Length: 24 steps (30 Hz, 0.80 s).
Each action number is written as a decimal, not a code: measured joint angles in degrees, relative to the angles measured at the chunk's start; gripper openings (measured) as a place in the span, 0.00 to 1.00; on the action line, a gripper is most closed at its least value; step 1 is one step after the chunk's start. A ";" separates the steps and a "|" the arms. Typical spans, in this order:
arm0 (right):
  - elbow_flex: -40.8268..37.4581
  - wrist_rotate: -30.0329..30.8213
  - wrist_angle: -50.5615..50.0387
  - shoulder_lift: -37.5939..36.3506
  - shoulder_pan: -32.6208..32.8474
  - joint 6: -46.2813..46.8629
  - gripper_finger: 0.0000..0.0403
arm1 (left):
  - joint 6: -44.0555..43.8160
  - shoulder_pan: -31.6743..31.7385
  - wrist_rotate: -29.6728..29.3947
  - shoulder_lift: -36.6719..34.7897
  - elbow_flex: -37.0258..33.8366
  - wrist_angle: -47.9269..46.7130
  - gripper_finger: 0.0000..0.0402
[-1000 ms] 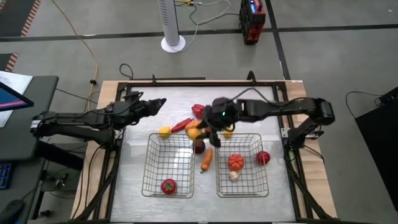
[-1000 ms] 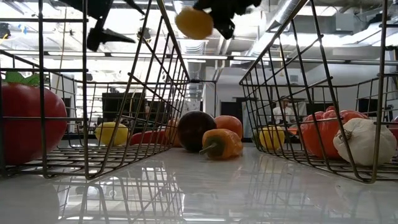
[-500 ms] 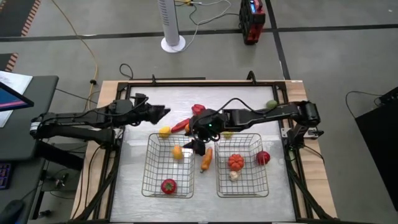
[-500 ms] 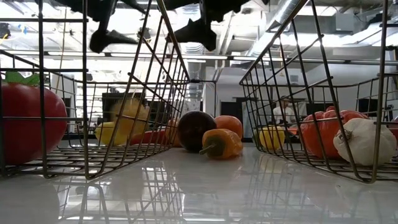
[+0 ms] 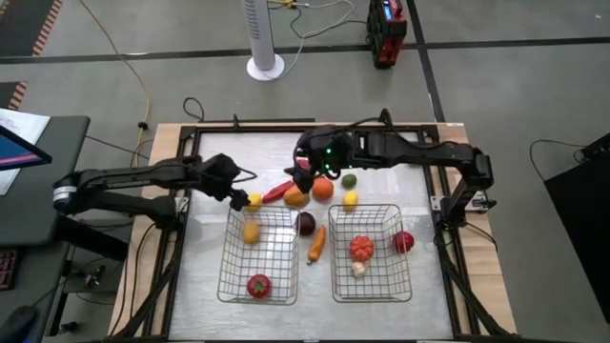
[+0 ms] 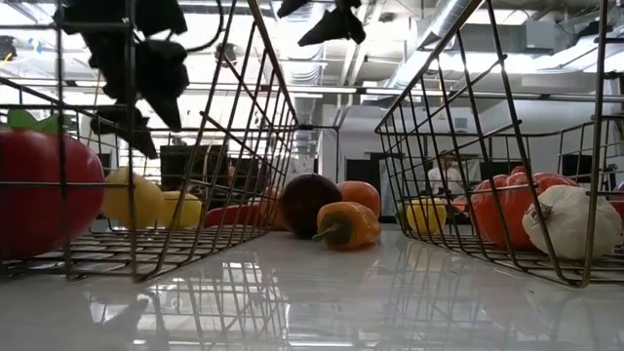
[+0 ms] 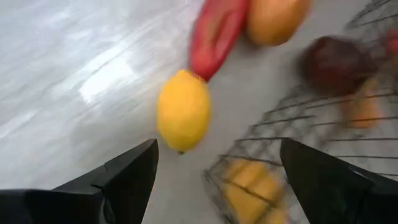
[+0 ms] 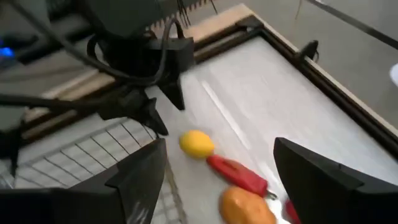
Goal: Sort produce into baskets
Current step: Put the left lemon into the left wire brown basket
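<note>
My left gripper (image 5: 240, 193) is open and low, just left of a yellow lemon (image 5: 253, 201) that lies on the table; in the left wrist view the lemon (image 7: 183, 118) lies just ahead of the open fingers, apart from them. My right gripper (image 5: 305, 173) is open and empty above the far produce pile. The left basket (image 5: 229, 259) holds a yellow piece (image 5: 251, 231) and a red tomato (image 5: 258, 284). The right basket (image 5: 334, 278) holds an orange-red piece (image 5: 360, 248) and a white garlic (image 5: 358, 269).
A red chili (image 5: 276, 191), two orange pieces (image 5: 296, 198) (image 5: 323, 188), a green round (image 5: 349, 180) and a small yellow one (image 5: 350, 199) lie beyond the baskets. A dark purple round (image 5: 305, 224) and an orange pepper lie between them. A red piece (image 5: 403, 242) lies right of the right basket.
My right gripper has let go of a yellow piece over the left basket; the piece has fallen in and rolled to the basket's far left part. The right gripper has then risen and drawn back toward the far edge. My left gripper has moved toward the near edge and down toward the lemon.
</note>
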 joint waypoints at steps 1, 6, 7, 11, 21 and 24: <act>0.35 -0.04 -0.30 0.00 -0.33 -0.70 0.80 | 0.02 0.11 -0.18 1.34 -0.02 0.05 0.80; 0.70 -0.13 0.04 -0.04 -1.59 -2.43 0.80 | -0.07 0.43 -1.79 8.70 1.29 -0.18 0.80; 0.70 -0.29 -0.46 -0.04 -1.79 -2.87 0.80 | -0.04 0.43 -1.81 9.99 1.83 -0.09 0.80; 0.68 -0.50 -1.49 0.00 -1.76 -6.07 0.80 | -0.04 0.43 -2.01 14.86 4.28 0.08 0.80; 0.68 -2.94 -2.51 -0.02 -2.58 -12.87 0.80 | 1.60 0.32 0.04 28.25 8.51 3.05 0.80; 0.68 -3.76 -4.41 -0.02 -2.82 -13.10 0.80 | 2.84 -0.27 -0.93 31.43 9.51 1.72 0.76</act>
